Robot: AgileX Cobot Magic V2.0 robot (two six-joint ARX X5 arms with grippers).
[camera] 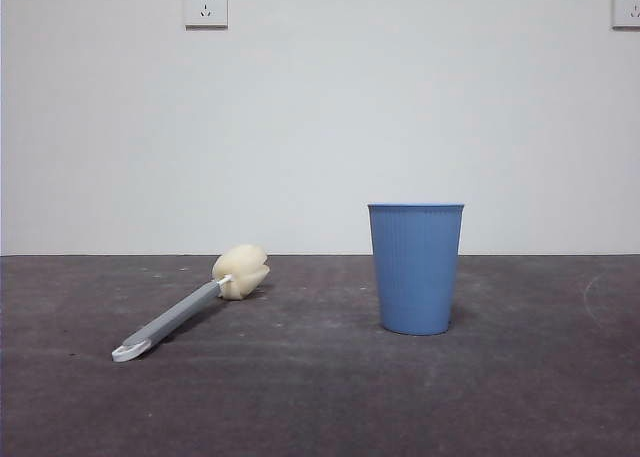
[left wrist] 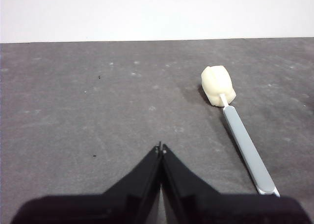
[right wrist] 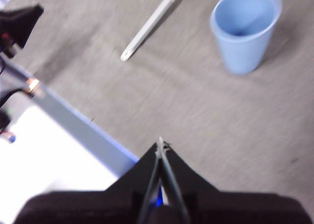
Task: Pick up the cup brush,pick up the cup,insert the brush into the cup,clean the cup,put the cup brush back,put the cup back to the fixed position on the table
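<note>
While idle above tabletop (camera: 320, 397): left end effector (left wrist: 161, 146) pressed closed, empty, cup brush (left wrist: 235, 126) lying flat nearby, untouched. Right end effector (right wrist: 161, 144) likewise closed, empty; cup (right wrist: 245, 30) upright, well apart. No legible markings noted.

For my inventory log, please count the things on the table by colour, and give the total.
Blue: 1, the cup, standing upright.
Grey with cream-yellow: 1, the cup brush, lying flat on the table, apart from the cup.
Total: 2.
The left gripper and the right gripper hold nothing; both have their jaws shut.
</note>
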